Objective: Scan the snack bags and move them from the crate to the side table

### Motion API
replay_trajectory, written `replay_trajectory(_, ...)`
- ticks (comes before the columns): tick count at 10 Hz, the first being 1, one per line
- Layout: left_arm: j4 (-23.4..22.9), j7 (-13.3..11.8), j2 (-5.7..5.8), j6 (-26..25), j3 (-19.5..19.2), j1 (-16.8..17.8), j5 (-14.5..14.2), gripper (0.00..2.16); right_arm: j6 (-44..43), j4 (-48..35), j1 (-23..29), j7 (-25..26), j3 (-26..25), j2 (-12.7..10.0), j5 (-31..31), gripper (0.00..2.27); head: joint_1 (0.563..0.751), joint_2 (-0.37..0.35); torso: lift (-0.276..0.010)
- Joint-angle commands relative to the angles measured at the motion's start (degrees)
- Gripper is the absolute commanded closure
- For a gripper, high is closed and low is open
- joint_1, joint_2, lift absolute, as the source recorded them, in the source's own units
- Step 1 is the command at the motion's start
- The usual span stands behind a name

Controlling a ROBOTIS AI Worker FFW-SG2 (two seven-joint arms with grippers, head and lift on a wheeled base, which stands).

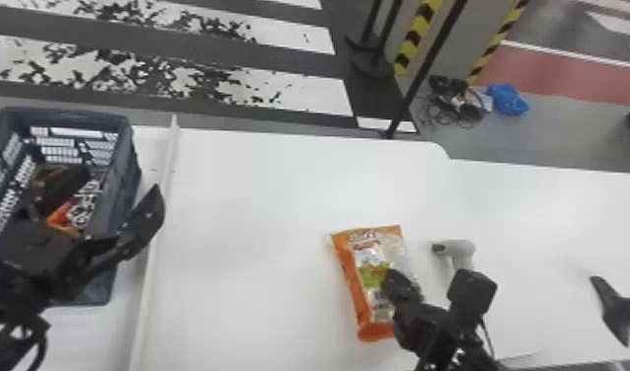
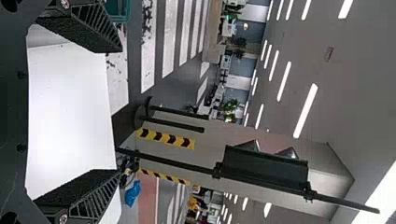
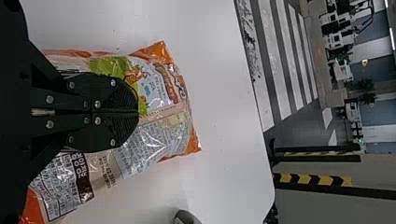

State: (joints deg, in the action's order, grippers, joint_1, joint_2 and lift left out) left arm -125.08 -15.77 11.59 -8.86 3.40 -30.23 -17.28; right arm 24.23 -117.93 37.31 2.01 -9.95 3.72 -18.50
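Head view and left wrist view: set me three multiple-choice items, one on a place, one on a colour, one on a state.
1. Where is the scanner?
A) in the crate
B) on the floor
C) on the table, beside the snack bag

2. What colour is that bag's border?
A) orange
B) blue
C) purple

3. How is the left gripper?
A) shut
B) open
C) clamped on a bag

1 C: it lies just right of the bag in the head view.
2 A: orange shows along its edges.
3 B: its fingers stand wide apart in the left wrist view.
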Motion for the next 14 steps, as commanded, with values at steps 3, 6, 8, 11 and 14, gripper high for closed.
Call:
replay_trajectory(3,-0.4,-0.1,-0.08,1.3,-0.6,-0.5,-0.5,0.07,-1.6,-1.3,1.4,2.3,1.9,-0.5,0.8,2.24,0.695,-0.239,-0.087)
replay_trajectory(6,-1.0,-0.1,0.01,1.2,-0.6,-0.6,-0.5,0.07,3.3,-10.3,2.5,4.1,-2.3,0.1,-0.5,0.95,0.695,-0.248,-0.087)
replay_trajectory(8,-1.2,-0.1,0.01,1.2,-0.3,-0.6,-0.3,0.07,9.5,-12.9,2.1,3.6,-6.9,1.5,-1.0,0.0,0.695,-0.277,-0.087)
replay_trajectory(11,-0.8,0.9,0.01,1.0,-1.5,0.2,-0.4,0.07,15.8,-9.9,-0.7,-5.2,-13.8,1.9,-2.2,0.03,0.695,-0.331,-0.087)
replay_trajectory(14,-0.1,0.6,0.18,1.0,-3.1,0.4,-1.4,0.07,14.4,-5.4,-2.4,-8.3,-15.7,3.7,-1.0,0.05,0.695,-0.346,-0.087)
